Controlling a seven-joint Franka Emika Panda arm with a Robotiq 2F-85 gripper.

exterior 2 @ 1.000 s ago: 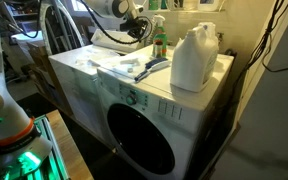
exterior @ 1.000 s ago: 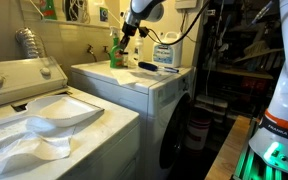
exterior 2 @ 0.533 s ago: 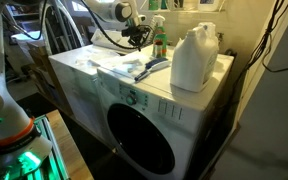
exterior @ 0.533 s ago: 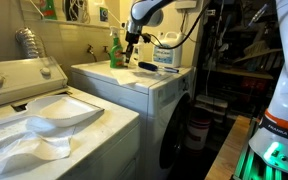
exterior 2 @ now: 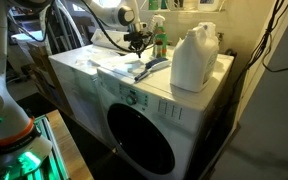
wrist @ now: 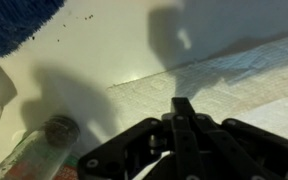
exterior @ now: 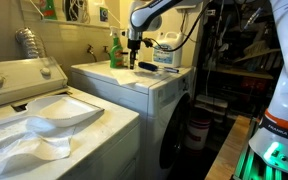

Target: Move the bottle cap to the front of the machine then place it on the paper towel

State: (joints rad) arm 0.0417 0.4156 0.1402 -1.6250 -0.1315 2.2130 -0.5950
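Observation:
The white front-loading machine point(exterior: 156, 92) point(exterior 2: 92, 88) carries a paper towel point(wrist: 239, 72) point(exterior 2: 122, 68) on its flat top. My gripper point(exterior: 134, 63) point(exterior 2: 137, 45) point(wrist: 183, 104) hangs low over the towel, toward the back of the top. Its fingers are pressed together, with nothing between them. A clear bottle with a dark round top point(wrist: 59, 129) stands just beside the gripper.
A green bottle point(exterior: 114, 52) point(exterior 2: 160, 42) stands at the back of the top, and a big white jug at the right end, near the front edge. A blue brush point(wrist: 19, 22) point(exterior 2: 154, 66) lies by the towel. A top-loading washer point(exterior: 44, 112) adjoins the machine.
My gripper has moved away from the green bottle and come down closer to the paper towel. Its fingers have stayed shut.

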